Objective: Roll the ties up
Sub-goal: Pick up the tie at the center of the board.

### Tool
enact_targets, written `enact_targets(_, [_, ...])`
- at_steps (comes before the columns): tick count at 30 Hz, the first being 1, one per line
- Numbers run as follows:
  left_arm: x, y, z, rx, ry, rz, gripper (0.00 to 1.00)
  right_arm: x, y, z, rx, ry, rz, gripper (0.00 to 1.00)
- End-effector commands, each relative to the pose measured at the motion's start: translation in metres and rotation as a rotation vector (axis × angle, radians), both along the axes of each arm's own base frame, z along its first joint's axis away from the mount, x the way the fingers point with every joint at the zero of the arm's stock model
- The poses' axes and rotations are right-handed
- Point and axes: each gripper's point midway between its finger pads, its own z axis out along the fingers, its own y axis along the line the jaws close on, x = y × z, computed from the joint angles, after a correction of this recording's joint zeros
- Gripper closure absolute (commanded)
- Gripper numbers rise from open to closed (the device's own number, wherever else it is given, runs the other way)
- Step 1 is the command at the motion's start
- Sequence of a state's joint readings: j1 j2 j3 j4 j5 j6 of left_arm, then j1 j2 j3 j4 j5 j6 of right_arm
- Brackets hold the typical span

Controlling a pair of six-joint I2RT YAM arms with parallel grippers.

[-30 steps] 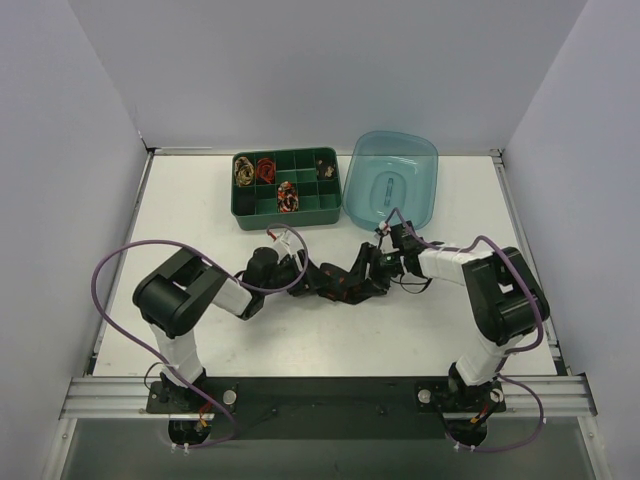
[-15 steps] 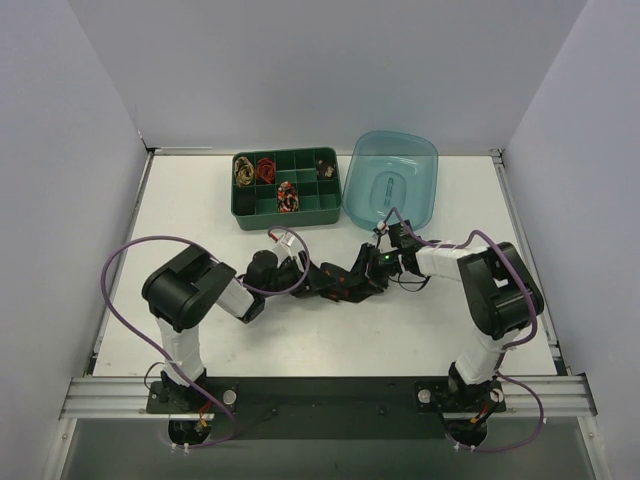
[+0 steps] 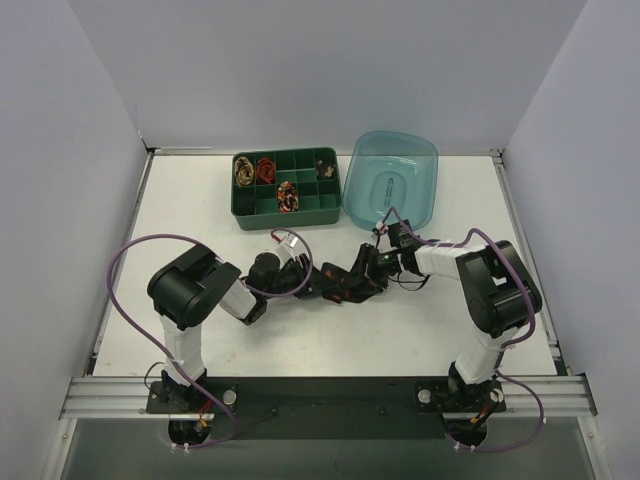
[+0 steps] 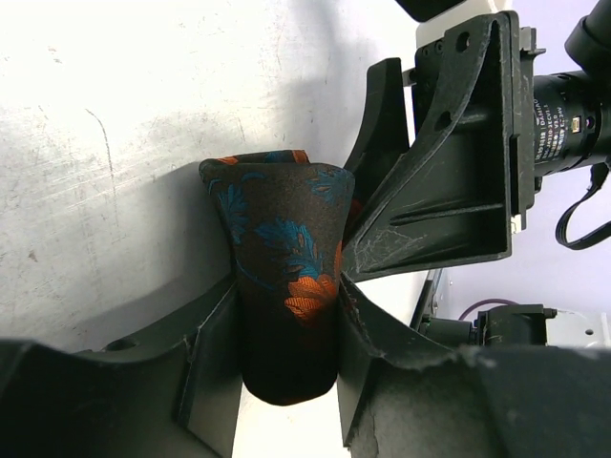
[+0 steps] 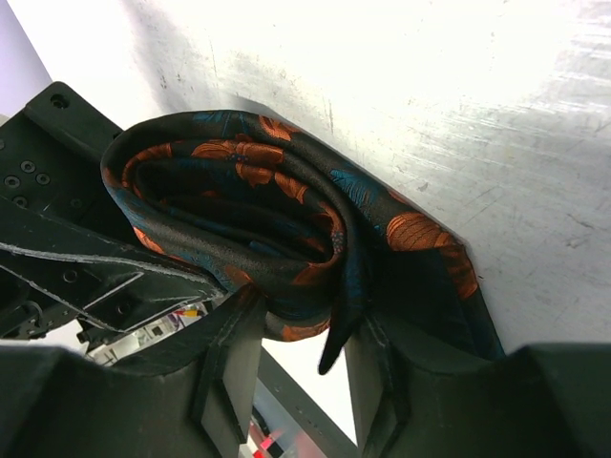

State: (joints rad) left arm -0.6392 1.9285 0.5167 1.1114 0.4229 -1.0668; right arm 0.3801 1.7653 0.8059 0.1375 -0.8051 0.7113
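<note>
While the arm bases sit unmoved at the near edge of the bench (image 3: 180,205), the left arm (image 3: 190,290) has leaned its elbow a touch toward the middle. The left jaws, wide a moment ago, have drawn in to a middling gap. In the left wrist view their fingers (image 4: 215,353) now press both flanks of the tie (image 4: 284,277), a black one with orange and blue blotches, which stands on the bench as a short flattened coil. The right jaws face them from the other side; they narrowed a little sooner and have since kept that gap. In the right wrist view they pinch the coil's lower edge, the layers of the roll show end-on, and a loose tail lies flat beside it. Both sets of jaws therefore hold the same tie, about midway between the near and far edges and between the side edges, nearly touching each other across it. I judge this a late stage of the roll: the new left grip looks meant to stop the turns springing open, so that the right jaws could let go or tuck the tail. Beyond, at the far edge left of centre, the green divided tray (image 3: 290,221) holds several coils (image 3: 265,168), and the blue tub (image 3: 410,160) stands just right of it.
</note>
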Motion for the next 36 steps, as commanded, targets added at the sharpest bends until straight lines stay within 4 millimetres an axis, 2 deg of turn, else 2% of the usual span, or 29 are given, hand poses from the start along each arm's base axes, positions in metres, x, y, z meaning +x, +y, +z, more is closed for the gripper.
enact_targets(1, [-0.012, -0.02, 0.034, -0.098, -0.088, -0.091, 0.55, 0.013, 0.002, 0.009, 0.004, -0.058, 0.006, 0.6])
enact_targets(5, [-0.011, -0.015, 0.034, -0.091, -0.085, -0.079, 0.55, 0.016, -0.006, 0.027, -0.01, -0.13, 0.013, 0.5])
enact_targets(7, [-0.009, -0.012, 0.035, -0.088, -0.088, -0.072, 0.55, 0.016, -0.014, 0.036, -0.029, -0.158, 0.009, 0.41])
enact_targets(11, [-0.007, -0.004, 0.038, -0.09, -0.09, -0.058, 0.55, 0.018, -0.026, 0.042, -0.063, -0.214, 0.007, 0.28])
enact_targets(17, [-0.005, 0.004, 0.055, -0.116, -0.106, -0.051, 0.55, 0.026, -0.028, 0.052, -0.003, -0.279, 0.02, 0.24])
enact_targets(22, [-0.005, 0.004, 0.083, -0.144, -0.145, -0.061, 0.55, 0.035, -0.027, 0.075, 0.049, -0.382, 0.03, 0.23])
enact_targets(28, [-0.003, 0.001, 0.119, -0.163, -0.2, -0.079, 0.55, 0.057, -0.032, 0.127, 0.197, -0.536, -0.046, 0.2])
enact_targets(30, [-0.004, 0.001, 0.137, -0.175, -0.238, -0.087, 0.55, 0.064, -0.037, 0.138, 0.219, -0.552, -0.068, 0.2])
enact_targets(31, [-0.005, 0.001, 0.138, -0.163, -0.231, -0.088, 0.55, 0.065, -0.037, 0.143, 0.227, -0.561, -0.072, 0.2])
enact_targets(32, [-0.005, 0.001, 0.156, -0.182, -0.266, -0.09, 0.55, 0.069, -0.039, 0.152, 0.237, -0.573, -0.079, 0.2])
enact_targets(34, [-0.007, 0.002, 0.166, -0.176, -0.275, -0.096, 0.55, 0.073, -0.041, 0.166, 0.272, -0.611, -0.083, 0.2])
enact_targets(35, [-0.008, 0.003, 0.183, -0.192, -0.308, -0.098, 0.55, 0.075, -0.04, 0.174, 0.299, -0.609, -0.093, 0.2])
enact_targets(36, [-0.009, 0.004, 0.185, -0.181, -0.301, -0.099, 0.55, 0.076, -0.04, 0.18, 0.319, -0.621, -0.091, 0.2])
